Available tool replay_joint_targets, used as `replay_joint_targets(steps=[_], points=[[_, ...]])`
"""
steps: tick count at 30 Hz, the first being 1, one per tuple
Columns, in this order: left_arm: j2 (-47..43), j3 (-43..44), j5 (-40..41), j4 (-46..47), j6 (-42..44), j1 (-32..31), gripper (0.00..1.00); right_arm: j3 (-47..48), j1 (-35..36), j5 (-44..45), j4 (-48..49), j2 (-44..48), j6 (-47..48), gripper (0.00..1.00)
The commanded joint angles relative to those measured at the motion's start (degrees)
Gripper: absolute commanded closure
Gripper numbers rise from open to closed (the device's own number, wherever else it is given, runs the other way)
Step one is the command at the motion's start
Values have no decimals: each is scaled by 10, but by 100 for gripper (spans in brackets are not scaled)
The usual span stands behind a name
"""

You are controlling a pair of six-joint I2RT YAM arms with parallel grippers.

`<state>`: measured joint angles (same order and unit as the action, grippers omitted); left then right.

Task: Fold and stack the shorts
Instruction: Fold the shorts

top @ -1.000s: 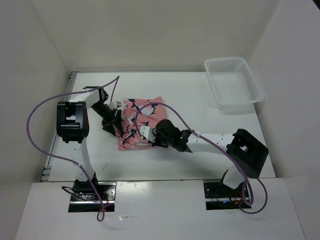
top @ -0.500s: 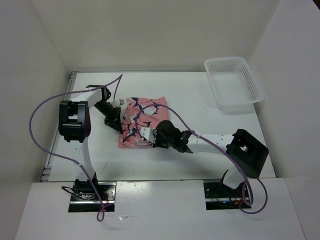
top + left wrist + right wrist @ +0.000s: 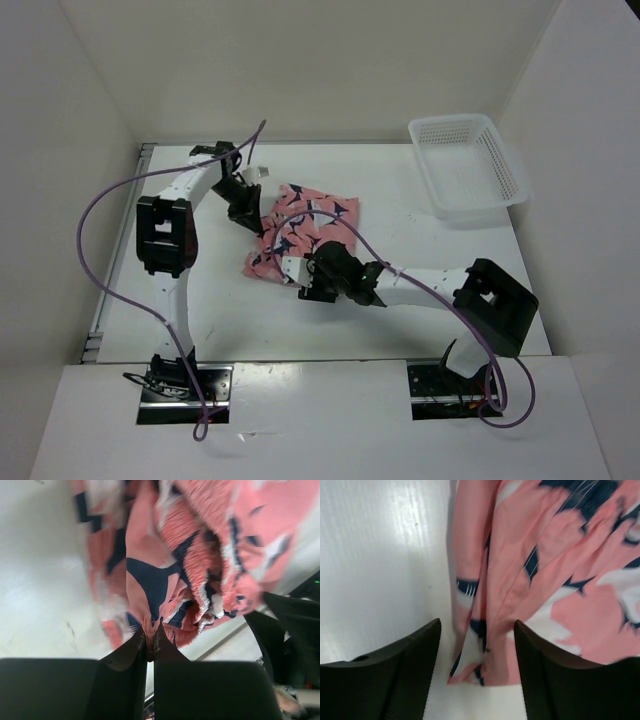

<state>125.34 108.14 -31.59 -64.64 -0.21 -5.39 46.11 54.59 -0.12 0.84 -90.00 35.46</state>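
Observation:
The salmon-pink shorts (image 3: 305, 228) with navy-and-white shapes lie bunched at the table's middle. My left gripper (image 3: 258, 212) is at their far-left edge, shut on a pinch of the fabric (image 3: 150, 622). In the left wrist view the shorts (image 3: 190, 555) hang away from the closed left gripper (image 3: 149, 632), blurred. My right gripper (image 3: 300, 272) sits at the near-right corner of the shorts. It stands open in the right wrist view (image 3: 477, 624), its fingers on either side of the shorts' corner (image 3: 485, 655) without pressing it.
A white mesh basket (image 3: 468, 165) stands at the far right corner of the table. White walls close in the left, back and right sides. Purple cables loop off both arms; the right arm's link (image 3: 420, 285) lies low across the near middle.
My left gripper closed on the shorts' edge and pulled it toward the far side, dragging the shorts rightward. My right gripper closed briefly, then opened and let the near corner go.

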Motion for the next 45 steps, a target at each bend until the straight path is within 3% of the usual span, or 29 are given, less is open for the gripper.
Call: replay_joint_targets(steps=[1, 5, 9, 13, 15, 21, 29, 45], points=[[45, 22, 28, 23, 2, -23, 94, 67, -2, 20, 34, 30, -17, 31], [50, 39, 69, 23, 2, -29, 94, 175, -29, -1, 11, 46, -77, 29], [45, 34, 87, 23, 2, -29, 94, 252, -48, -4, 35, 22, -154, 37], [45, 34, 73, 23, 2, -29, 93, 303, -54, 99, 60, -75, -243, 48], [45, 34, 53, 23, 2, -29, 91, 324, -61, 176, 65, -110, -285, 48], [45, 28, -8, 23, 2, -29, 85, 396, -68, 247, 55, -200, -398, 42], [45, 28, -19, 18, 2, -29, 82, 489, -73, 301, -30, -304, -441, 41], [50, 23, -29, 13, 2, -29, 80, 458, -73, 277, -51, -336, -439, 43]])
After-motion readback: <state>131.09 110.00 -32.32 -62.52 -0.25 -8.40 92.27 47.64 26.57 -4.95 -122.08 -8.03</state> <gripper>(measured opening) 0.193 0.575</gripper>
